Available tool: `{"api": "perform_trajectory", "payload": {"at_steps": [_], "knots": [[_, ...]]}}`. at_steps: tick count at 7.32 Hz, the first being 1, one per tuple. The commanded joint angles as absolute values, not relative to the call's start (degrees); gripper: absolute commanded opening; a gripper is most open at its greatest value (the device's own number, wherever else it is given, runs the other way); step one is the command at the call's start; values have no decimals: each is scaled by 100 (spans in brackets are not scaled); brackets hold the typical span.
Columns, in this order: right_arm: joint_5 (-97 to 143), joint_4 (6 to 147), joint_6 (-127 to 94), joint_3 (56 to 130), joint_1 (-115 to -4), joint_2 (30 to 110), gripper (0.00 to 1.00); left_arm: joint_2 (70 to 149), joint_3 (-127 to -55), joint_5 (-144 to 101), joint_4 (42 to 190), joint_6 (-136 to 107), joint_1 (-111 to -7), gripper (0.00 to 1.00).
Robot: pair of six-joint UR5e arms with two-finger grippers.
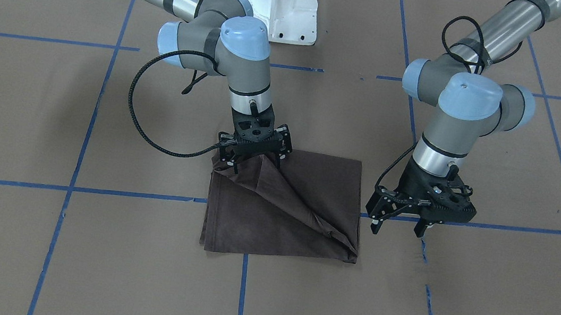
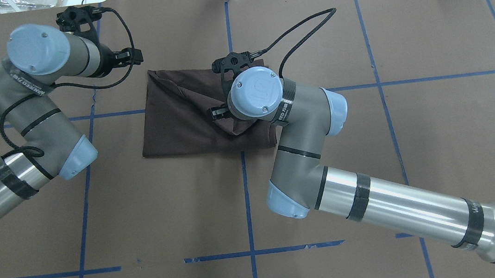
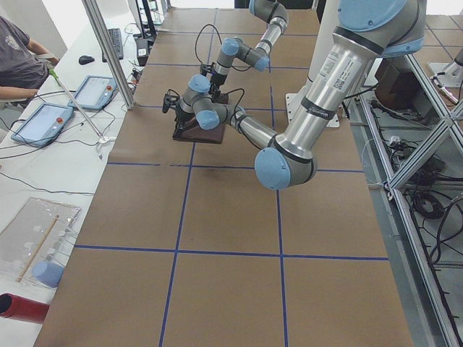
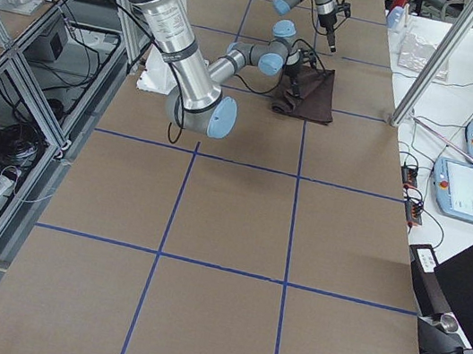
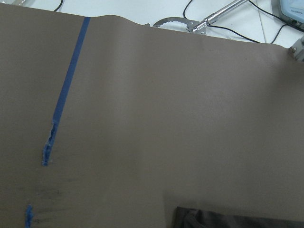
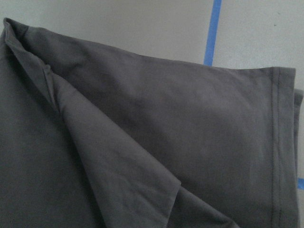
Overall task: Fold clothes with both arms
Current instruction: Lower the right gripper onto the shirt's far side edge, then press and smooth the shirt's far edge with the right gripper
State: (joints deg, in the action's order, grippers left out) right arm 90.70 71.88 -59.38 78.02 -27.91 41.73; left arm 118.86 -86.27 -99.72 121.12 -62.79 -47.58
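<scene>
Dark brown folded cotton T-shirt (image 1: pixel 320 184): the black right gripper (image 1: pixel 254 159) is open at its lifted corner and should lay it edge-to-edge; the black left gripper (image 1: pixel 396 228) hangs spread beside the T-shirt.

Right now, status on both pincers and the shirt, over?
Left pincer open, beside the shirt, not touching. Right pincer open at shirt, corner raised off the folded rest. No obstacle seen by it.

Left gripper (image 1: pixel 400 227) beside T-shirt (image 1: pixel 307 203) on table (image 1: pixel 128 267)
</scene>
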Motion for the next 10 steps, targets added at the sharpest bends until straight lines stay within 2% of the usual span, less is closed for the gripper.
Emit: {"api": "perform_trajectory", "payload": {"at_steps": [1,3,5,7,8,10], "knots": [[8782,7277,-5924,7796,-2533,4122,82,11716,-8780,-9984,12111,-6179,-4772,100],[8675,7286,-5898,7787,-2373,4122,65,11716,-8772,-9984,12111,-6222,-4764,100],[8684,7295,-5889,7778,-2347,4131,55,11716,-8763,-9993,12111,-6231,-4764,100],[8684,7295,-5749,7743,-2347,4122,12,11716,-8763,-9993,12111,-6231,-4764,100],[8675,7295,-5644,7726,-2347,4139,2,11716,-8763,-9993,12111,-6240,-4764,100],[8640,7330,-5424,7726,-2408,4148,0,11725,-8763,-9993,12111,-6249,-4764,100]]}}
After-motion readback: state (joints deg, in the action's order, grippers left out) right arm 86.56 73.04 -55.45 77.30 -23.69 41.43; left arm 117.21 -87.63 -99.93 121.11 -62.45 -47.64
